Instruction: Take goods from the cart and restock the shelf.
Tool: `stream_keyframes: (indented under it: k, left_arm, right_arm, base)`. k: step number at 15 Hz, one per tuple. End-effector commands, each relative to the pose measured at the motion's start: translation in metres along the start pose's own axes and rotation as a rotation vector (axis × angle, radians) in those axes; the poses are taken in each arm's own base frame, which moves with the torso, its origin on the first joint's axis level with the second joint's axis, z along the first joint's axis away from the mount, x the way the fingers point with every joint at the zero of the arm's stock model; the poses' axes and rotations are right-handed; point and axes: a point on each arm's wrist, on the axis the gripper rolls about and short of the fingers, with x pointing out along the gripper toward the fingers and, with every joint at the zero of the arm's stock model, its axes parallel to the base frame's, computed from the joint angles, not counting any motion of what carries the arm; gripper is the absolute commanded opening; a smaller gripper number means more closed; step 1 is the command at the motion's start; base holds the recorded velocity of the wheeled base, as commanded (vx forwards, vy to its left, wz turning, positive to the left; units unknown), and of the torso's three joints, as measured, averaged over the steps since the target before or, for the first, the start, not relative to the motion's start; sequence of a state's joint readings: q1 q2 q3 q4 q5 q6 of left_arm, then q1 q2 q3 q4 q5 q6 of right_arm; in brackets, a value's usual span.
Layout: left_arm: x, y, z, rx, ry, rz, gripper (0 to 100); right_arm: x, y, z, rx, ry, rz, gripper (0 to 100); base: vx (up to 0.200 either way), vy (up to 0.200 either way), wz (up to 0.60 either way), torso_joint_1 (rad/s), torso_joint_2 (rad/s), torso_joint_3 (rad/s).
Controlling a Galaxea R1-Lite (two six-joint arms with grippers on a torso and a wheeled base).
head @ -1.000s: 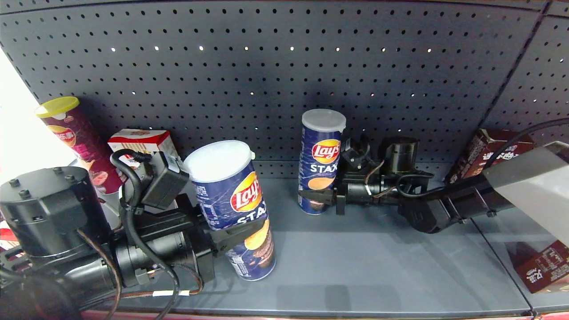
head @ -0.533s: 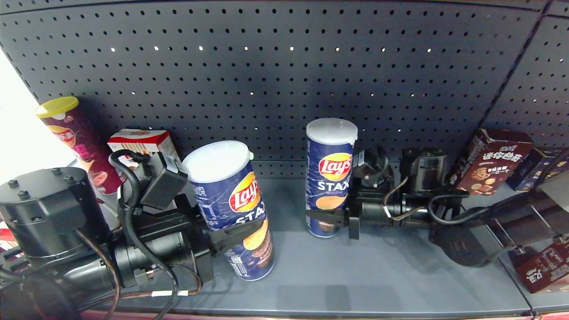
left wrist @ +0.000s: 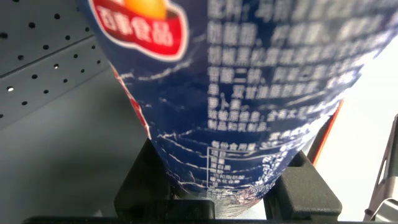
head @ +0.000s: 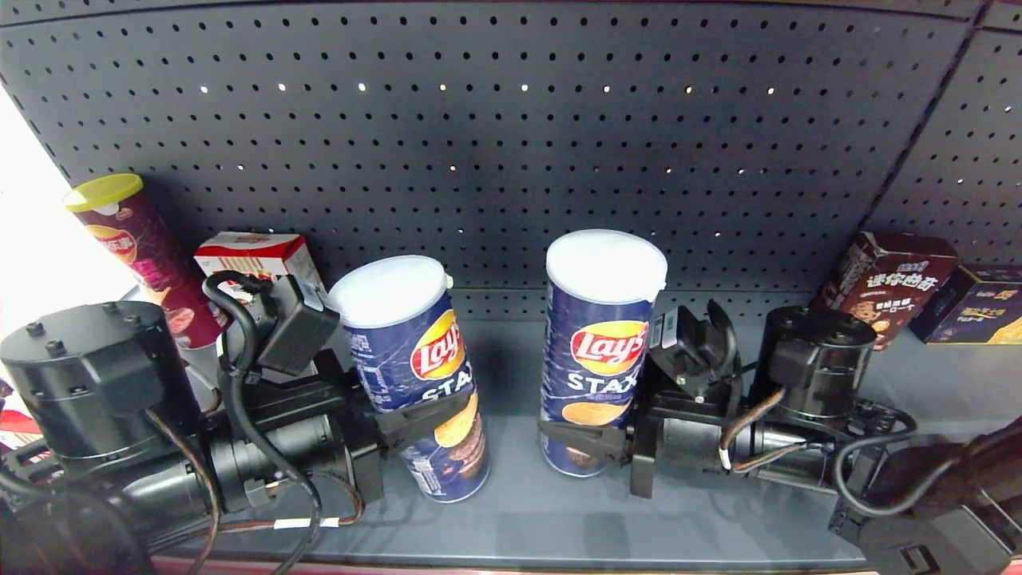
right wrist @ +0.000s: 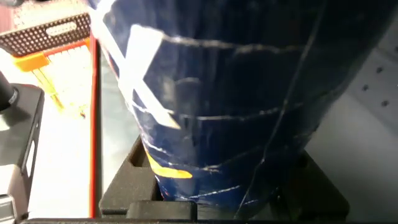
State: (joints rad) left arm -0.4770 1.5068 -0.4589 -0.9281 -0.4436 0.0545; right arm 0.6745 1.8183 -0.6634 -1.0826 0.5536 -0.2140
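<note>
- The left gripper (head: pixel 437 417) is clamped across the lower body of the left chip can (head: pixel 415 359). The left wrist view shows its jaws pressed against both sides of the can (left wrist: pixel 249 93).
- The right gripper (head: pixel 584 439) is likewise closed on the lower third of the right chip can (head: pixel 600 351), and the right wrist view shows that can (right wrist: pixel 249 93) seated between the jaws.
- Both grips sit low on the cans, probably so the bases can be set down on the shelf (head: pixel 519 519) under control.
- Both cans are well forward of the pegboard (head: pixel 479 120), over the front part of the shelf deck and side by side with a gap between them.
- The left can tilts and the right one is close to upright. Whether either base touches the deck cannot be told.
- Stock close to the pegboard includes a maroon can (head: pixel 136 239) and a red-and-white box (head: pixel 255 251) at its left end, and brown boxes (head: pixel 886 279) at its right end.
- Assessment: placement is under way and neither can has been released. The front part of the deck is the likely destination.
- Risk: the tilted left can could topple if it is released before being squared.
</note>
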Motion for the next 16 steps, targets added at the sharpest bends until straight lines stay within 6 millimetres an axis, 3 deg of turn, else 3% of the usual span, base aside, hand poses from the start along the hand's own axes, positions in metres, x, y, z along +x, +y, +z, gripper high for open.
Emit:
stream_keyframes:
  k: [1,8,16]
  left_arm:
    - [0.000,0.001,-0.001,-0.002,0.004,0.003,0]
    - [0.000,0.001,-0.001,-0.003,0.003,0.006,0]
    - [0.000,0.001,-0.001,-0.002,0.004,0.005,0]
  right_arm:
    - [-0.003,0.011,-0.004,0.006,0.013,0.013,0]
    - [-0.018,0.025,-0.029,0.036,0.065,0.020,0]
    - [-0.012,0.017,-0.036,0.040,0.072,0.004,0]
  base:
    - [0.000,0.000,0.00,0.000,0.00,0.000]
    - [0.000,0.000,0.00,0.000,0.00,0.000]
    - [0.000,0.000,0.00,0.000,0.00,0.000]
